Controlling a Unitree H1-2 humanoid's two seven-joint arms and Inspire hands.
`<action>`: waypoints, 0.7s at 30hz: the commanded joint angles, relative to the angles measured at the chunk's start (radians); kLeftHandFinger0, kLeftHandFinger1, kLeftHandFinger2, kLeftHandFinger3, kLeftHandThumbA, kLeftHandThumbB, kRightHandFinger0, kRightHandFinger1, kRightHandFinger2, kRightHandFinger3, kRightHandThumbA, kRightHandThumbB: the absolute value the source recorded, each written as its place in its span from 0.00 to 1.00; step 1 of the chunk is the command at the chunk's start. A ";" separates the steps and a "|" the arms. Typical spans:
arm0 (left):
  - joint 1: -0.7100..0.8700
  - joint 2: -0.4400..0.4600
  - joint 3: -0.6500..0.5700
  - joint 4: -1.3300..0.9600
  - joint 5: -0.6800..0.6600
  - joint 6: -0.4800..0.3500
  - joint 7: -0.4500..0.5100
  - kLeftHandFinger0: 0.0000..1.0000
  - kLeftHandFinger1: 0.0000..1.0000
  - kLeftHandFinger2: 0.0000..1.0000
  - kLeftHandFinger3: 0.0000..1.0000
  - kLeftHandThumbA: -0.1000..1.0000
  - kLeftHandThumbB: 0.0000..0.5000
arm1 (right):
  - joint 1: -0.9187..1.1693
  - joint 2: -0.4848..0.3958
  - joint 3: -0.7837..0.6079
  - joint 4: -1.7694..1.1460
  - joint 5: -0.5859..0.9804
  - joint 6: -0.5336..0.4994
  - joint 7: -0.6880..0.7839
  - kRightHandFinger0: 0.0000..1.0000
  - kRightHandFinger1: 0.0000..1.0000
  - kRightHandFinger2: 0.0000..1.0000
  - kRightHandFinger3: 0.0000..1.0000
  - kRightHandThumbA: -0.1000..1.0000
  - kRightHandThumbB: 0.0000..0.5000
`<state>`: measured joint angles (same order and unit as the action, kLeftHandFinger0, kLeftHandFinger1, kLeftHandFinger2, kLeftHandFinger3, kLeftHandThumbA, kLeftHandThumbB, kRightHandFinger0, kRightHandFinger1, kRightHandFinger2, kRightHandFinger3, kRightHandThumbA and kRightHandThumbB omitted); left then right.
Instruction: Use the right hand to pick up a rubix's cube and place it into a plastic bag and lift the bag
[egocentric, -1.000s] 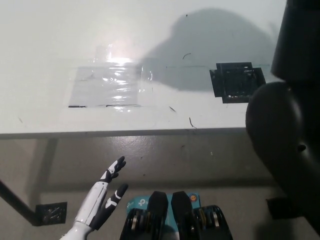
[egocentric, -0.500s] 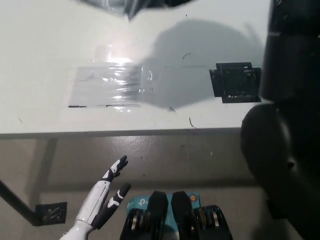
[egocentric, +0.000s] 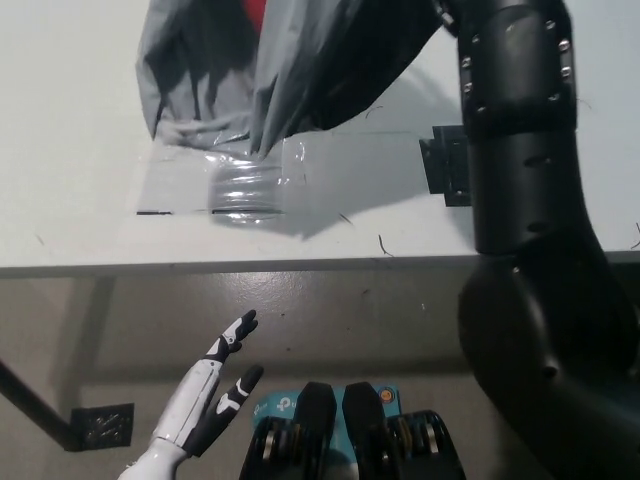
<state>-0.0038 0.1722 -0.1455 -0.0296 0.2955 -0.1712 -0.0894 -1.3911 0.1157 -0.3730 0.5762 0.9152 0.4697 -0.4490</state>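
Note:
A grey translucent plastic bag (egocentric: 235, 75) hangs above the white table (egocentric: 70, 150) at the top of the head view, its lower end near a shiny clear patch. Through the bag, at the top edge, a red patch (egocentric: 255, 10) shows; it may be a face of the Rubik's cube. My black right arm (egocentric: 520, 150) rises from the bottom right, and its hand (egocentric: 400, 35) is out of view past the top edge, shut on the bag. My white left hand (egocentric: 205, 400) rests open at the lower left, below the table's front edge.
A shiny clear patch (egocentric: 190, 185) lies flat on the table under the bag. A black square marker (egocentric: 448, 165) sits partly behind my right arm. The table's front edge (egocentric: 200, 266) crosses the picture, and a black floor plate (egocentric: 100, 425) lies at the lower left.
The bag has come into view from the top and now hangs low over the clear patch. My right arm has come down and across the table. The left hand has not moved.

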 joint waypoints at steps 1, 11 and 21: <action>-0.014 0.016 0.001 -0.038 0.003 0.006 -0.010 1.00 1.00 1.00 1.00 1.00 0.26 | -0.034 0.030 0.025 0.010 -0.045 -0.025 0.066 0.00 0.18 0.68 0.86 0.00 0.15; -0.014 0.024 -0.004 -0.055 0.007 0.027 -0.027 1.00 1.00 1.00 1.00 1.00 0.23 | 0.033 0.054 0.002 0.046 -0.059 -0.049 0.105 0.00 0.12 0.69 1.00 0.00 0.14; -0.018 0.018 -0.001 -0.049 -0.008 0.027 -0.025 1.00 1.00 1.00 1.00 1.00 0.22 | 0.048 -0.037 -0.001 0.296 -0.175 -0.235 0.152 0.00 0.06 0.63 1.00 0.00 0.16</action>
<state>-0.0051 0.1789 -0.1470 -0.0473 0.2956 -0.1412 -0.1041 -1.2935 0.1388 -0.3652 0.7955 0.8111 0.3877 -0.3695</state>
